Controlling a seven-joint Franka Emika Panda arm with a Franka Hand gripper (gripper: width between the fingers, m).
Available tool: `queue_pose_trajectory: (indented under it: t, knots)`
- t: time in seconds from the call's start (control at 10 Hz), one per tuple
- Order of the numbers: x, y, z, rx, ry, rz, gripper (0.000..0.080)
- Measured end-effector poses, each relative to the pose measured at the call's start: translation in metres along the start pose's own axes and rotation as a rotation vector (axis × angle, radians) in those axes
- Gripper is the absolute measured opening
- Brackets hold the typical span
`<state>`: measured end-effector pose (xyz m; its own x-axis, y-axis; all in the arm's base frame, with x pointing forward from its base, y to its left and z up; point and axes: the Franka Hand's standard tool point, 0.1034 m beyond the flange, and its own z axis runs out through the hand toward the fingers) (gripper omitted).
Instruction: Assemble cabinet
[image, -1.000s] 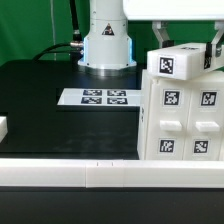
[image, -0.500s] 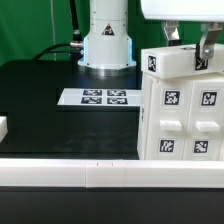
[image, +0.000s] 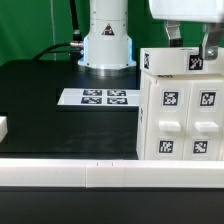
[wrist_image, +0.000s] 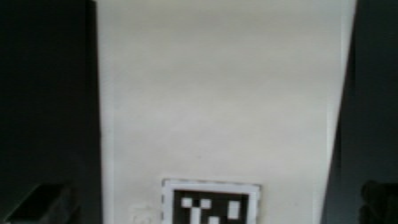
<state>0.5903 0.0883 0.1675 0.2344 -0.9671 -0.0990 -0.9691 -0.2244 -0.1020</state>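
Note:
The cabinet (image: 180, 115), a large white box with square marker tags and drawer-like blocks on its face, stands at the exterior view's right. A flat white top piece (image: 165, 61) with tags lies level on its upper edge. My gripper (image: 190, 48) comes down from above with a finger on each side of this piece and is open. In the wrist view the white piece (wrist_image: 214, 90) fills the middle, with one tag (wrist_image: 214, 203) near the gripper (wrist_image: 206, 208), and dark fingertips (wrist_image: 36, 205) show at both sides.
The marker board (image: 100, 97) lies flat on the black table behind the cabinet's left side. The robot base (image: 107, 40) stands at the back. A small white block (image: 3, 127) sits at the far left edge. A white rail (image: 70, 175) runs along the front.
The top piece has turned from skewed to square with the cabinet's top. The gripper has opened.

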Motion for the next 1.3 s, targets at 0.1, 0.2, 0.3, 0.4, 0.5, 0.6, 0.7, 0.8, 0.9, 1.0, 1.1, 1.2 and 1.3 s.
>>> queue_pose_trajectory:
  t: [0.1, 0.2, 0.3, 0.4, 0.5, 0.6, 0.7, 0.8, 0.9, 1.0, 1.1, 1.2, 1.3]
  knots:
    - [-0.0013, -0.0022, -0.0054, 0.011, -0.008, -0.004, 0.0798]
    - [-0.0030, -0.0055, -0.0129, 0.028, -0.020, -0.010, 0.0797]
    - [-0.0036, -0.0038, -0.0082, 0.020, -0.020, -0.012, 0.0797]
    - [-0.0035, -0.0039, -0.0081, 0.021, -0.020, -0.051, 0.0797]
    - [-0.0036, -0.0036, -0.0078, 0.018, -0.018, -0.074, 0.0797]
    - [-0.0036, -0.0033, -0.0082, -0.001, -0.005, -0.289, 0.0797]
    - [-0.0038, -0.0058, -0.0106, 0.000, -0.005, -0.396, 0.0797]
    - [-0.0045, -0.0074, -0.0125, -0.001, -0.005, -0.511, 0.0797]
    - [-0.0054, -0.0089, -0.0137, 0.001, -0.003, -0.609, 0.0797]
    - [-0.0049, -0.0083, -0.0131, 0.001, -0.003, -0.698, 0.0797]
    - [-0.0045, -0.0082, -0.0131, 0.001, -0.003, -0.851, 0.0797]
    - [-0.0045, -0.0082, -0.0131, 0.000, -0.002, -0.941, 0.0797]
    - [-0.0049, -0.0083, -0.0133, -0.001, -0.003, -1.082, 0.0797]
